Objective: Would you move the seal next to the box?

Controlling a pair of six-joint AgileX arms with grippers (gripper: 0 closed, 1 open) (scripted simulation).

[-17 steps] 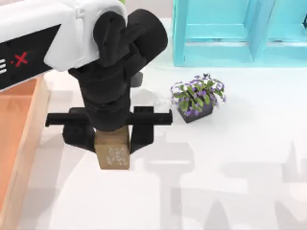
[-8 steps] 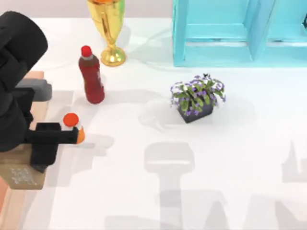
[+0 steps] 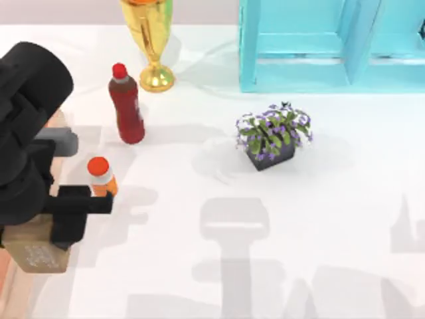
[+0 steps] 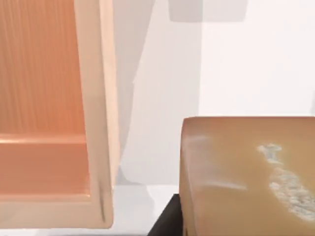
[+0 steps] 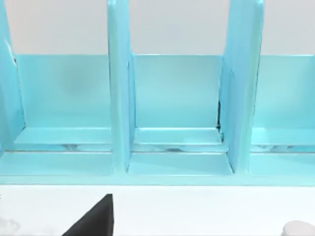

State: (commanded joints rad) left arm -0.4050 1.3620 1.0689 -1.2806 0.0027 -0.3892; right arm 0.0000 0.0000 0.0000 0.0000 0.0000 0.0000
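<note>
Left gripper (image 3: 41, 234) sits at the table's left edge, closed on the seal (image 3: 38, 250), its dark finger beside the block's right side in the top view. The seal's engraved face points up, and the wrist view shows the seal (image 4: 246, 172) just beside the box (image 4: 93, 123) wall, with a strip of bare table between them. I cannot tell whether the block rests on the table or hangs just above it.

The step in hand is the placement: the carry looks nearly finished. The next move likely calls for lowering the block until it sits flat, then opening the fingers and lifting straight up so the seal does not tip or get dragged against the wall.

Compared with half a second ago, the arm and seal have shifted slightly right and toward the near edge. The orange bottle (image 3: 101, 177) stands close behind the gripper, uncovered more now. The right arm is parked, its camera facing the shelf (image 5: 172, 123).
</note>
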